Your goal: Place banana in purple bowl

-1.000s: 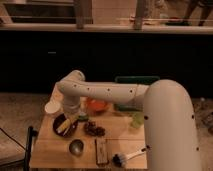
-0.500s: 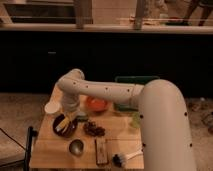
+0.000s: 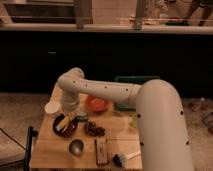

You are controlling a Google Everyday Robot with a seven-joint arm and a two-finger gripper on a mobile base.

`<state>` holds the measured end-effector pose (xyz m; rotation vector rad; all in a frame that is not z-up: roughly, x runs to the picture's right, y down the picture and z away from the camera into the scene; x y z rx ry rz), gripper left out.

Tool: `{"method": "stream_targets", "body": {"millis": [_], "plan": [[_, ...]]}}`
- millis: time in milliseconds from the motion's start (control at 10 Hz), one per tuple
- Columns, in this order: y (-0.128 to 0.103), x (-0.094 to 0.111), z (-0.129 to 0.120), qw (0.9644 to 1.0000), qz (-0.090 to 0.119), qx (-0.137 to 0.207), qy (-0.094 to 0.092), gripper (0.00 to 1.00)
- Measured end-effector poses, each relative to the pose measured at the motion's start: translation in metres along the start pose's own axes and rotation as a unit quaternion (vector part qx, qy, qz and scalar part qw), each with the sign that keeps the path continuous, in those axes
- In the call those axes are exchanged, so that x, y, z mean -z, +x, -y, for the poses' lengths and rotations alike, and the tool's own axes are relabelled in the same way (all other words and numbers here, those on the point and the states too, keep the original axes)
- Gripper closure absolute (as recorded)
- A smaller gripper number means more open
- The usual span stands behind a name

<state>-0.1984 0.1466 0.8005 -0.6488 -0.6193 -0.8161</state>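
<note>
The banana [image 3: 63, 124] lies inside the purple bowl [image 3: 65, 126] at the left of the wooden desk [image 3: 50, 150]. The gripper [image 3: 70, 114] hangs just above the bowl's rim; whether it grips anything, I cannot tell. Left of the bowl is a white bowl [image 3: 51, 107], behind it an orange-red bowl [image 3: 97, 104]. A dark brown clump [image 3: 94, 129] lies right of the purple bowl, a metal bowl [image 3: 76, 146] in front.

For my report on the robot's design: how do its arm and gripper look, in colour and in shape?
The arm is thick, rounded and off-white, in smooth tube-like segments with small dark dots at the joints. No cables or markings show. The gripper, above the purple bowl, is the same pale colour.
</note>
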Motion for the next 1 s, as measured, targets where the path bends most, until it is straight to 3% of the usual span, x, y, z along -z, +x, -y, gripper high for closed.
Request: {"method": "stream_targets", "body": {"millis": [1000], "plan": [[0.014, 0.02, -0.002, 0.9998, -0.01, -0.013, 0.009, 0.2]]}}
